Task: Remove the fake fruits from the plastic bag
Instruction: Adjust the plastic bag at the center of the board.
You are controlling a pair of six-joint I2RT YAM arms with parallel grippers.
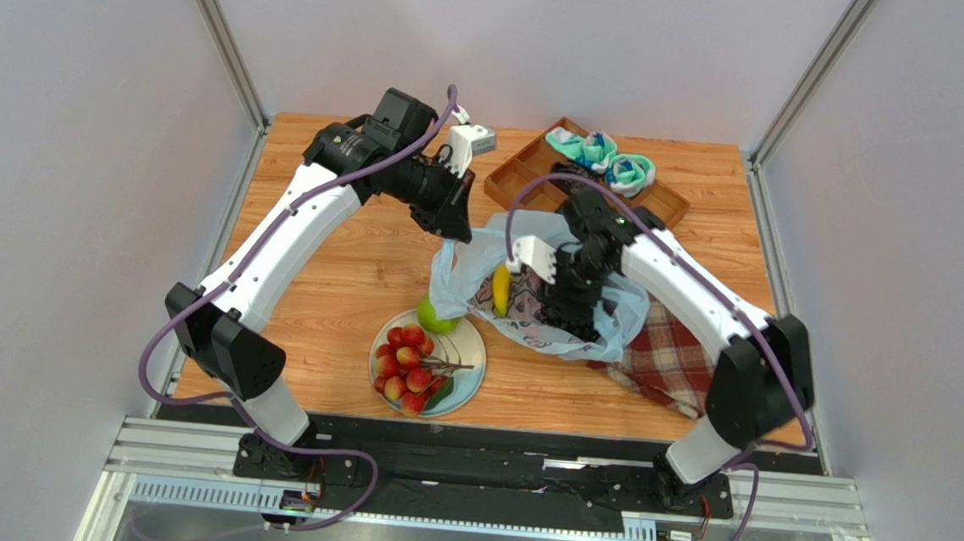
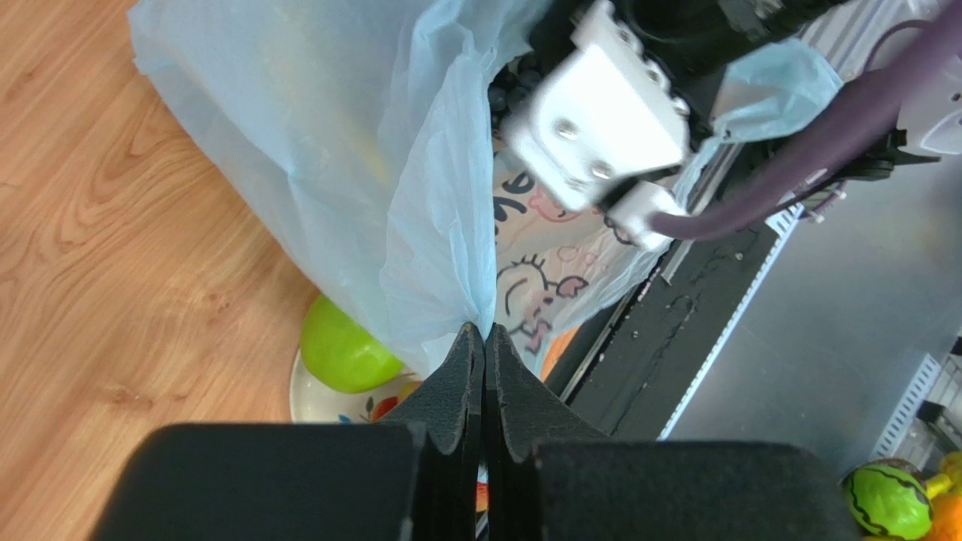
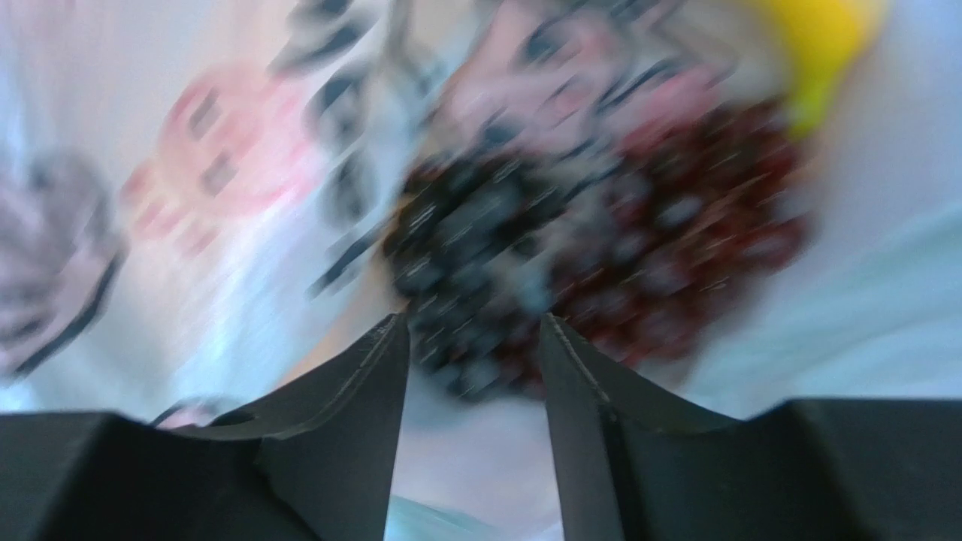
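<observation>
Right wrist: released right claw (image 3: 474,327) is hovering over grape bunch (image 3: 497,271) mid-frame; left claw (image 2: 486,335) is clenching plastic bag (image 2: 339,135); straddling squarely is looking wisest.

Soft, even light from above, with only faint shadows in the top view. Left wrist view is sharp on the plastic bag (image 2: 339,135); right wrist view is badly motion-smeared, its dark bunch (image 3: 508,282) perhaps grapes

Overhead, plus wrist close-ups of bag (image 2: 373,169)
</observation>
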